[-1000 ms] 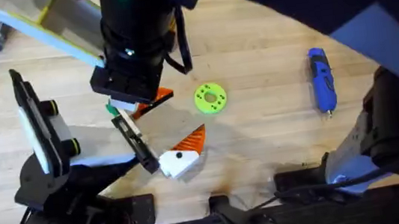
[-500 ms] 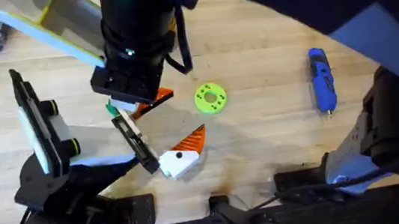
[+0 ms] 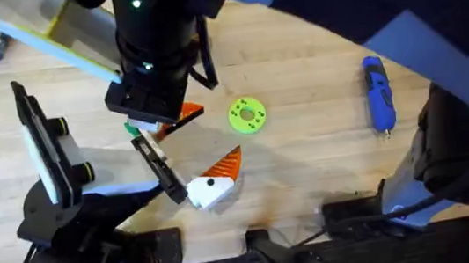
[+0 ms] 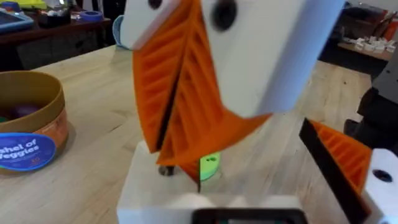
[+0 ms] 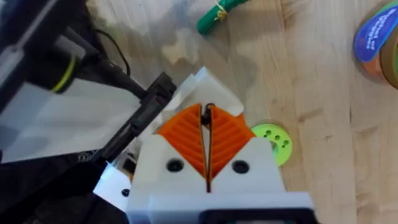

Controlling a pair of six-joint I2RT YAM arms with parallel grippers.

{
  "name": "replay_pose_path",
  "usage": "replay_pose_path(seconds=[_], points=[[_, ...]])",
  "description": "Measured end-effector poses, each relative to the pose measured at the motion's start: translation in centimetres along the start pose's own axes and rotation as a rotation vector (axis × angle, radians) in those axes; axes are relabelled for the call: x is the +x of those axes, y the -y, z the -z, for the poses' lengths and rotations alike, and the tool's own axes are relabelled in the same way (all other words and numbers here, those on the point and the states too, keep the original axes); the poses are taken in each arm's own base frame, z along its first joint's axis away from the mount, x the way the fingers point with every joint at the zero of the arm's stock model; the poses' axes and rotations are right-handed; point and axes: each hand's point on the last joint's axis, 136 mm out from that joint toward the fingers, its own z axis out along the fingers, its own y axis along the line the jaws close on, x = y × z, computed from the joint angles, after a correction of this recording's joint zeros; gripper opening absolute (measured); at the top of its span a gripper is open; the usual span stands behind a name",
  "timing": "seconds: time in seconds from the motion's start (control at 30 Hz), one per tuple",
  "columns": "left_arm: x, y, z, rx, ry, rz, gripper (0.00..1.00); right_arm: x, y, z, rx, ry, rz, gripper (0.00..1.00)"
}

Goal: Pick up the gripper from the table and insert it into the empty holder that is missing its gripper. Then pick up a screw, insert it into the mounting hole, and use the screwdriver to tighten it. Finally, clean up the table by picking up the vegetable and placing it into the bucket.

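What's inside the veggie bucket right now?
Over the rim of the bucket, a dark purplish shape shows inside, too dim to identify. The bucket's wall covers everything lower down.

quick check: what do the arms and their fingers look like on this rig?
Both arms are black. The left arm has yellow-ringed joints, white panels and black cables at its base. The right arm carries a green status light and a looping black cable. Each gripper has white blocky finger mounts with dark screw holes and orange ribbed triangular pads, seen at the right gripper and the left gripper.
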Motion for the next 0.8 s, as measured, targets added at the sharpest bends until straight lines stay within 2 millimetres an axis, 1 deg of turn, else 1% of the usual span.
replay_pose_path(seconds=[0.37, 0.8], points=[[0.0, 0.0, 0.0, 0.0, 0.0, 0.0, 0.992, 0.19, -0.01, -0.2, -0.002, -0.012, -0.001, 0.011], [-0.01, 0.0, 0.0, 0.0, 0.0, 0.0, 0.992, 0.32, 0.52, -0.16, 0.001, -0.013, -0.014, 0.011]])
